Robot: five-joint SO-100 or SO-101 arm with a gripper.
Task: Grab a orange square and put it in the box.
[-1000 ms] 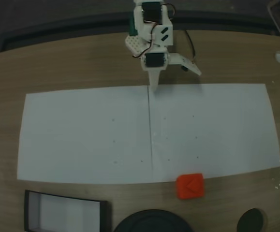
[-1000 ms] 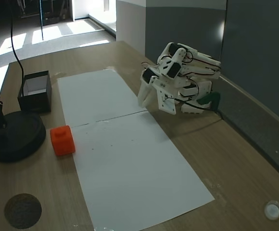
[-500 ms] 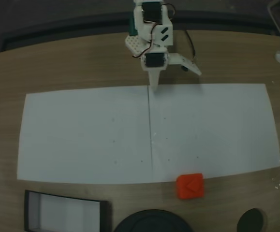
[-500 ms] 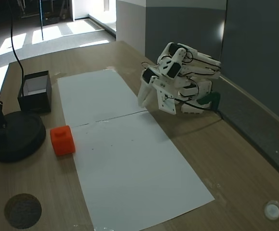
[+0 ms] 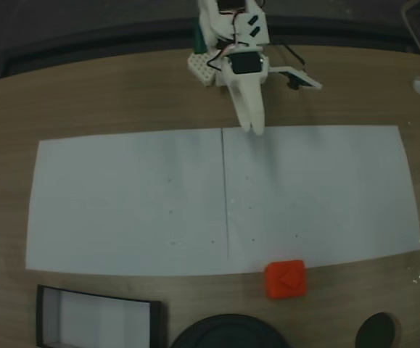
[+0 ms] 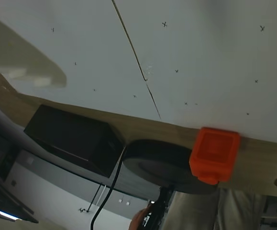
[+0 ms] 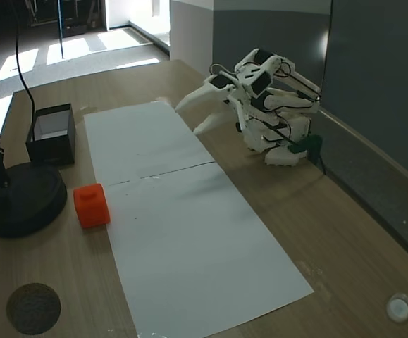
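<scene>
The orange square [image 5: 285, 279] lies on the wood just off the paper's near edge, and it shows beside the paper in the other fixed view [image 7: 92, 205] and at the lower right of the wrist view [image 6: 215, 153]. The box [image 5: 93, 319], black-rimmed with a white floor, sits at the lower left corner of the table [image 7: 51, 132]; from the wrist it looks like a dark block [image 6: 73, 139]. My gripper [image 5: 286, 107] hangs open and empty at the paper's far edge [image 7: 187, 120], far from both. One pale finger [image 6: 23, 57] shows at the wrist view's upper left.
Two white paper sheets [image 5: 137, 203] cover the middle of the wooden table. A round black lamp base [image 7: 20, 197] stands between box and square. A small dark disc [image 7: 33, 308] and a white cap [image 7: 399, 307] lie near the table edges.
The arm has unfolded from its tucked pose: the gripper has lifted and swung outward over the paper's far edge, now open. Square and box have not moved.
</scene>
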